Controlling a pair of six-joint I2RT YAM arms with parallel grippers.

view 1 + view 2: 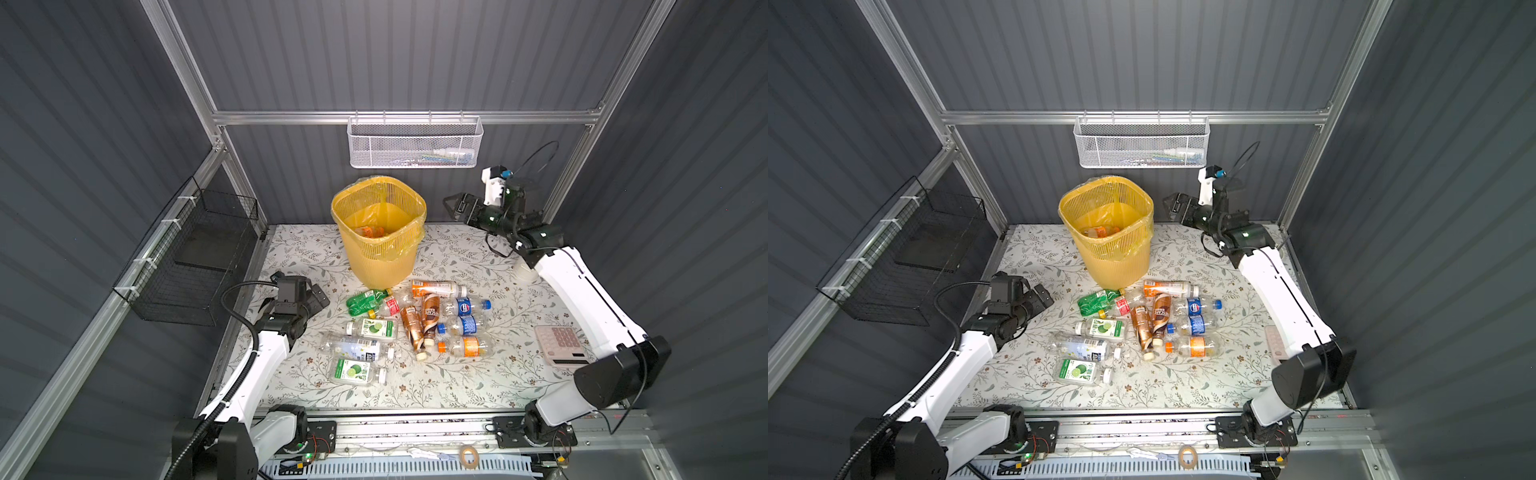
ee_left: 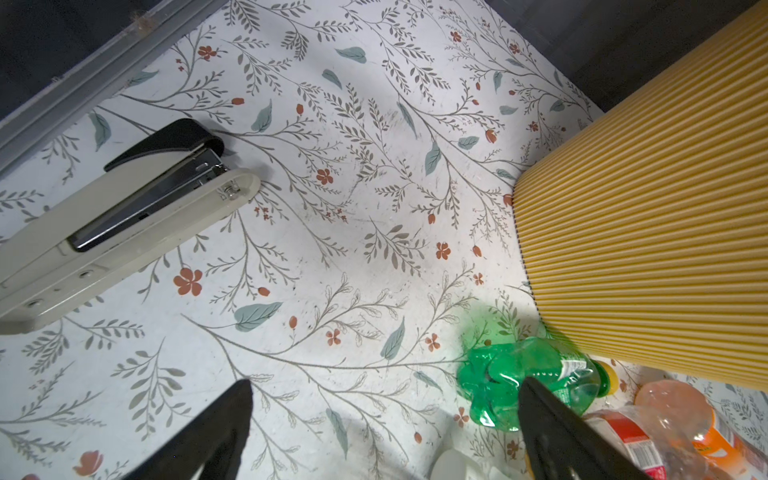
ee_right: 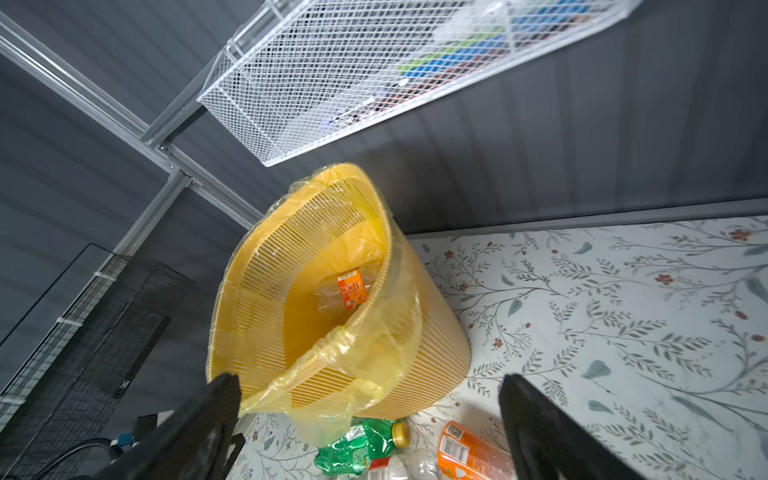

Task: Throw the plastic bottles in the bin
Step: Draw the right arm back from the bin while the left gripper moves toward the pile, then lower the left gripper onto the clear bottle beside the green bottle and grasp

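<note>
Hovering up beside the bin (image 1: 382,266), near its rim, my right hand (image 1: 451,206) is spread wide and empty; the right wrist view shows both fingers well apart with nothing between them. Down inside, an orange-labelled bottle (image 3: 351,291) lies on the liner bag, so at least one is in. The other plastic bottles (image 1: 415,324) lie on their sides in a loose cluster on the tabletop (image 1: 478,382) just in front of the bin, several of them touching. My left hand (image 1: 320,299) is spread too, holding nothing, low over the tabletop just beside the green bottle (image 2: 498,374), which lies at the bin's foot.

My read: these look empty, so very light, but thin-walled. Squeeze hard and the body should buckle and squirt free. They're round and glossy, so a nudge could set them rolling. I'd take the green one across the middle of its body, jaws square to its length. The neck under the cap looks stiffer if the body gives. The red-labelled bottle (image 2: 623,432) lies close against it, so I'd go in carefully.
</note>
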